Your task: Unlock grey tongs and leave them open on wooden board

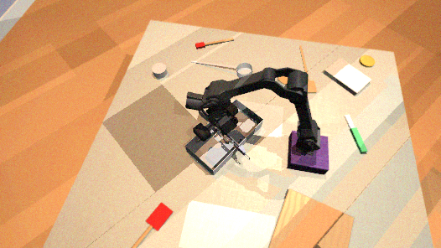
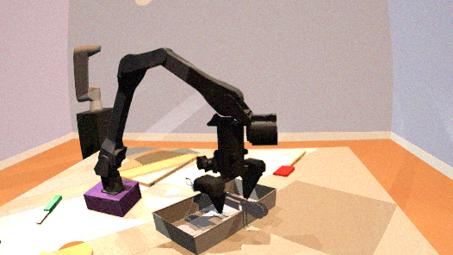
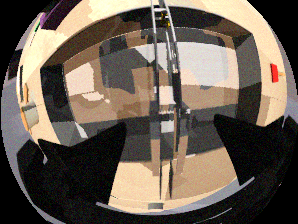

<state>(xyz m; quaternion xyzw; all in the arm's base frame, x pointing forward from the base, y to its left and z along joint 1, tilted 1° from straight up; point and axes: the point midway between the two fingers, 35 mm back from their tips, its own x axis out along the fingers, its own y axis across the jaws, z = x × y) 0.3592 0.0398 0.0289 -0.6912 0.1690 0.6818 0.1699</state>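
Presently, your bench (image 1: pixel 80 209) (image 2: pixel 301 241) (image 3: pixel 200 187) spreads out beneath the pincer (image 1: pixel 215 129) (image 2: pixel 233 204) (image 3: pixel 170 120). Black arm (image 1: pixel 260 81) (image 2: pixel 202 82) arches over to it from the purple block (image 1: pixel 308 162) (image 2: pixel 101 206) (image 3: pixel 57 11). Wooden board (image 1: pixel 310 222) (image 2: pixel 159 168): you have it well apart from the pincer. Roasting tin (image 1: pixel 200 161) (image 2: pixel 172 230) (image 3: pixel 250 85): directly under the pincer. Note your pincer: pointing down, fingers wide apart, nothing clamped. Grey tongs (image 1: pixel 240 148) (image 2: pixel 256 208) (image 3: pixel 176 90): lying across the tin, passing between your two fingers, with a gap on each side in the wrist view. Smaller still, a green-handled tool (image 1: pixel 358 140) (image 2: pixel 52 202) lies well away from the pincer, past the purple block.
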